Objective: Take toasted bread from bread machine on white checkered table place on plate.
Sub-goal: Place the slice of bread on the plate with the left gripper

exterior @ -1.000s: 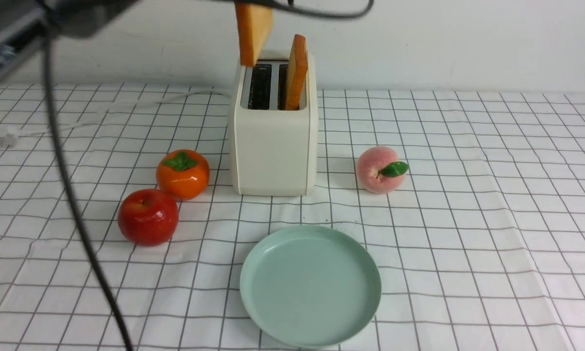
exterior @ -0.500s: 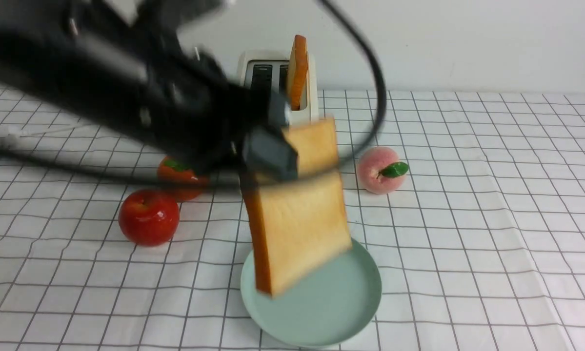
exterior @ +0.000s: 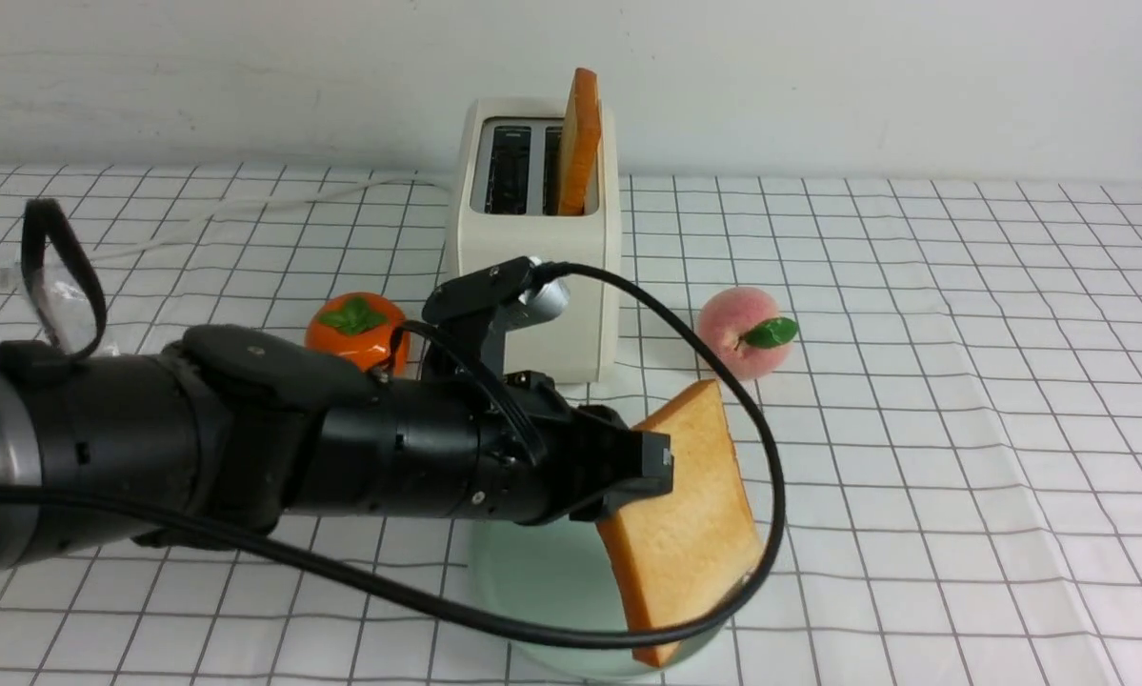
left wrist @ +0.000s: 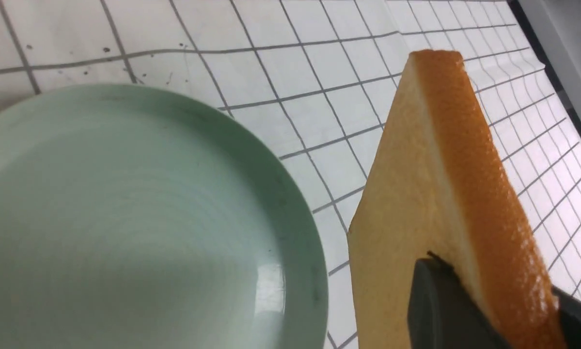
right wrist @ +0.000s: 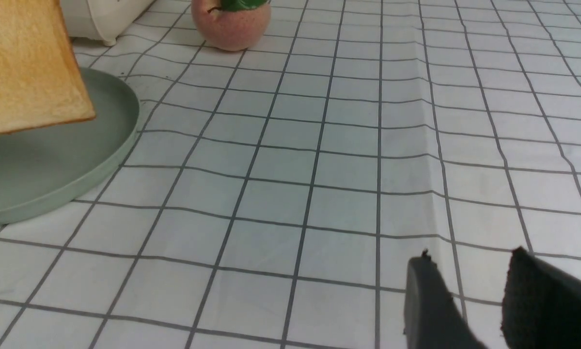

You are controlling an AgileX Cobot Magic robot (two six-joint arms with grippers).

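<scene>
Tilted toast (exterior: 692,514), clamped in left gripper (exterior: 656,472), hangs over plate (left wrist: 301,232) rim; right gripper (right wrist: 484,303) parted, empty

Robot lab bench — black arm (exterior: 247,448), bare white wall (exterior: 913,76), checkered cloth (exterior: 961,381), toaster (exterior: 532,238), loose peach (exterior: 737,333).

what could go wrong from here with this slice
The left tool pinches the toast at one edge, tilted, near the right rim of the plate; released now, it may tip onto the cloth. The arm's black cable loops around the slice and could drag it as the arm pulls away.
</scene>
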